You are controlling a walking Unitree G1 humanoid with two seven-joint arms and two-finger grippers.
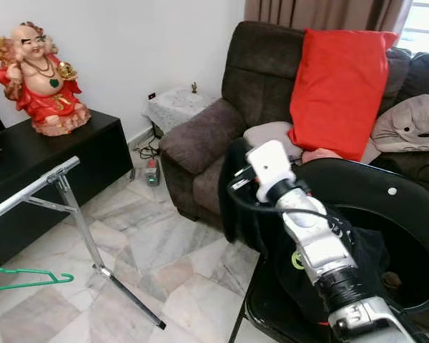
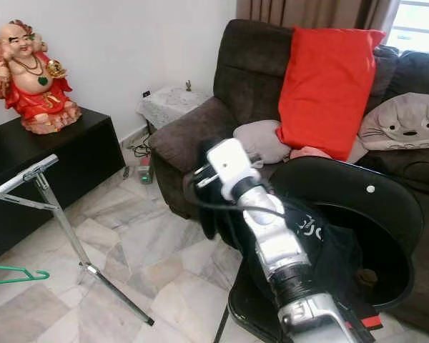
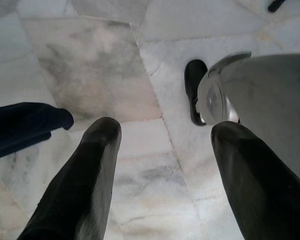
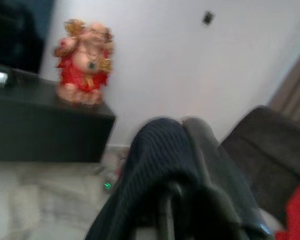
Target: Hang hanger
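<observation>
Two things are worth watching in the left eye view: the green hanger (image 1: 25, 279) is seen low at the robot's far left, hooked on the folding metal rack (image 1: 64, 207), while the right arm is raised in front of the brown sofa (image 1: 214, 136) with a dark garment (image 1: 243, 207) draped from the right gripper (image 1: 244, 187). The hanger and the cloth are well apart, so a wide swing would be needed, and the rack's thin leg could probably be clipped on the way. From the right eye view the same layout is given, plus a black round basket (image 2: 393, 207) sitting right under the arm; the hanging cloth could be snagged on its rim if the arm is lowered carelessly. In the left wrist view the left gripper (image 3: 165, 150) is shown with its fingers spread wide over the marble floor (image 3: 95, 70), nothing held, so the hanger is held only by the rack. In the right wrist view the dark ribbed fabric is seen bunched over the fingers, which look clamped on it, but the frame is blurred and the grip looks shallow, so a slip to the floor can't be ruled out.
</observation>
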